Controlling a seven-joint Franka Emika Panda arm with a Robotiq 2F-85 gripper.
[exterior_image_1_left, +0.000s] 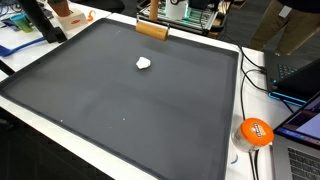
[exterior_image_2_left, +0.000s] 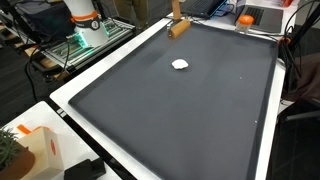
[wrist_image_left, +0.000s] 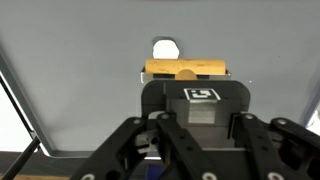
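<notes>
Exterior view, looking across the dark mat (exterior_image_1_left: 120, 110): a wooden roller shows at the far edge of the mat, with its handle going up and the gripper out of frame. The roller is slightly tilted, its long side running along the mat's edge. A small white lump (exterior_image_1_left: 144, 64) lies on the mat nearer the camera, near the roller but not touching it. An orange round object (exterior_image_1_left: 255, 131) sits off the mat by its right-hand edge, well apart from both. Exterior view, from the opposite corner: the wooden roller is again at the far end of the mat (exterior_image_2_left: 180, 120), its handle going up and the gripper out of frame. The white lump (exterior_image_2_left: 181, 65) is on the mat on the near side of the roller, apart from it. The white table (exterior_image_2_left: 85, 128) shows as a pale rim around the mat. The roller is lifted well clear of the mat. Wrist view: the gripper (wrist_image_left: 188, 85) fills the lower half, linkages drawn in. The wooden roller (wrist_image_left: 187, 69) lies crosswise beyond the fingertips, its handle held between them. The jaws are closed as far as the handle allows, about half their travel. The white lump (wrist_image_left: 165, 47) shows just beyond the roller on the grey mat (wrist_image_left: 80, 60), separate from it.
</notes>
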